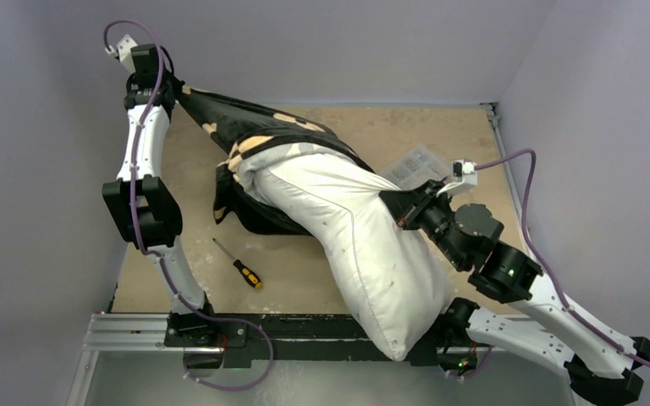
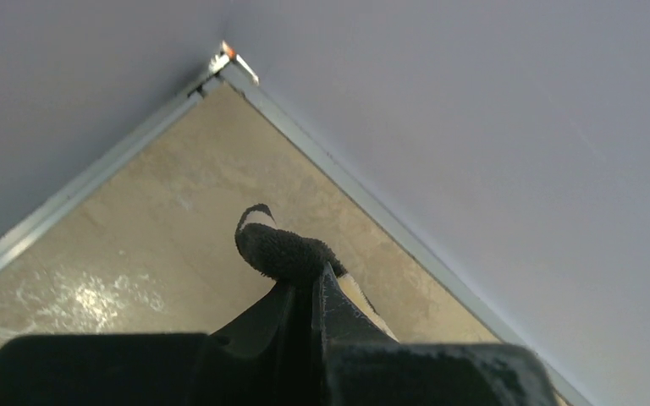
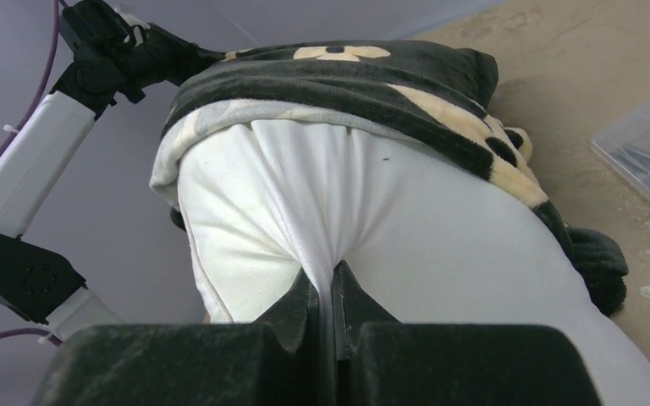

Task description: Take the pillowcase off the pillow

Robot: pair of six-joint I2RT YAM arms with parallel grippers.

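Note:
The white pillow [image 1: 364, 237] lies diagonally across the table, its near end overhanging the front rail. The black pillowcase [image 1: 245, 127] with tan motifs still covers only its far end, and its pale grey lining shows at the mouth [image 3: 254, 118]. My left gripper [image 1: 172, 87] is raised at the far left, shut on a corner of the pillowcase [image 2: 279, 249], pulling the fabric taut. My right gripper [image 1: 398, 207] is shut on a pinched fold of the pillow [image 3: 322, 220] at its right side.
A screwdriver [image 1: 239, 265] with an orange-black handle lies on the table to the left of the pillow. A clear plastic parts box [image 1: 415, 165] sits at the back right, beside the right wrist. Grey walls close in on the far and side edges.

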